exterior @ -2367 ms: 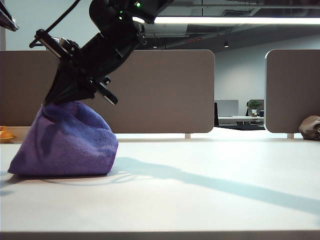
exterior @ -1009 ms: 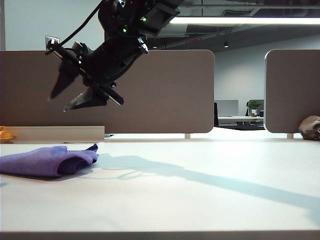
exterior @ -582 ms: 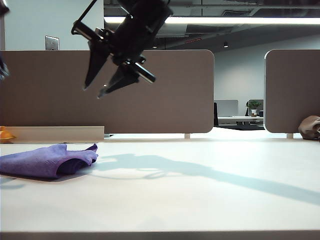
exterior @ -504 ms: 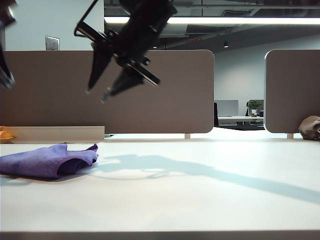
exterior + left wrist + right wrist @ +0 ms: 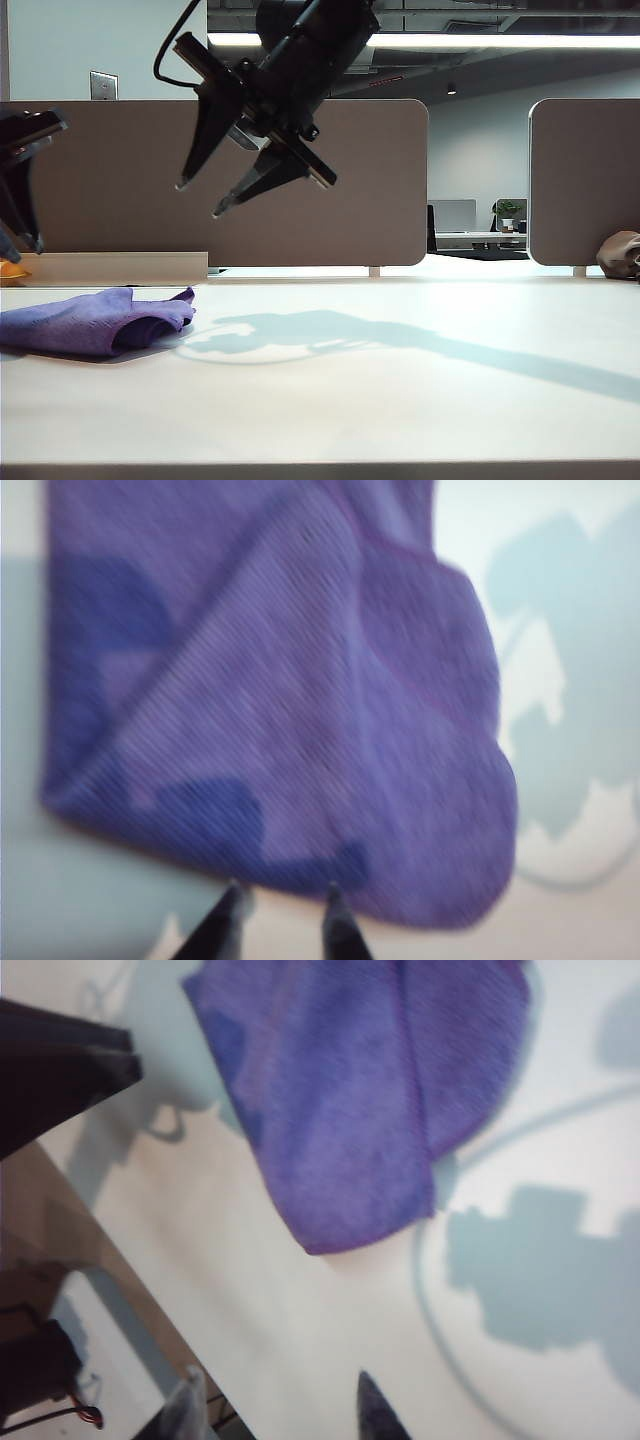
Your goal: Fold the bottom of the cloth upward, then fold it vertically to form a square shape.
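Bench (image 5: 400, 400): pale, matte, well lit, with a long arm shadow running across it from the right. Behind it stand grey-brown divider panels (image 5: 330, 180); through the gap between them, an office with a desk and a small potted plant (image 5: 508, 212). A ceiling strip light (image 5: 480, 40) runs overhead. A brown lump (image 5: 620, 255) sits at the far right edge.

The cloth (image 5: 95, 320), purple, lies crumpled and low on the bench at the left, nothing touching it.

Exterior view: right end effector (image 5: 200, 198) hangs high above the bench, up and to the right of the cloth, fingers spread, nothing between them. Left end effector (image 5: 22, 240) shows only partly at the left edge.

Left wrist view shows the cloth's folded layers and stitched hem (image 5: 280, 710); the left end effector (image 5: 283, 910) sits just off its edge, fingertips apart and empty.

Right wrist view: cloth (image 5: 360, 1090) from farther off, right end effector (image 5: 280, 1400) parted.
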